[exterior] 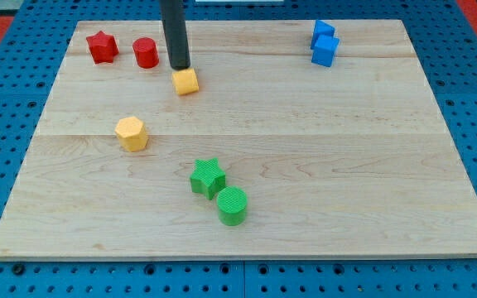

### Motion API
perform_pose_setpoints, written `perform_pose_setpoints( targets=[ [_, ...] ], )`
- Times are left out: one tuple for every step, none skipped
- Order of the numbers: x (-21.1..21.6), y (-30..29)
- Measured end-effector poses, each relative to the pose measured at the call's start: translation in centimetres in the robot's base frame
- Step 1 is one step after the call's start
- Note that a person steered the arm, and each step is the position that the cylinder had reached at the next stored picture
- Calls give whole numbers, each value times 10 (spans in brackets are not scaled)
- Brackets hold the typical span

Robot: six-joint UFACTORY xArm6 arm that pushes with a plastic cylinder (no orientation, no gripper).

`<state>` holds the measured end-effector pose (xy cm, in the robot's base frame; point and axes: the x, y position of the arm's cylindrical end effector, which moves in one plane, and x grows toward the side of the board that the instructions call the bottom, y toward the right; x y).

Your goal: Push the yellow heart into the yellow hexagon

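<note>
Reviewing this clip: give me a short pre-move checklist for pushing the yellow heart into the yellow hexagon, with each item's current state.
1. My tip in view: ok.
2. Tip close to the yellow heart, at its top-left: ok.
3. Tip behind the heart relative to the yellow hexagon: not yet.
4. Board between heart and hexagon free of blocks: ok.
5. Red cylinder out of the push line: ok.
6. Tip actually touching heart: cannot tell.

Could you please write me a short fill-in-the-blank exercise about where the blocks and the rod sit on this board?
1. My tip rests just above the yellow ____.
2. The yellow hexagon lies toward the view's lower ____ of the yellow heart.
3. The green star touches the green ____.

Missing words: heart; left; cylinder
</note>
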<state>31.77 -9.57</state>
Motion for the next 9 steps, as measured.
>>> perform_pose_setpoints(
  targets=[
    [17, -1],
    [14, 16],
    [11, 16],
    [5, 20],
    [11, 45],
    [50, 32],
    [81, 3],
    [102, -26],
    [125, -48]
  ],
)
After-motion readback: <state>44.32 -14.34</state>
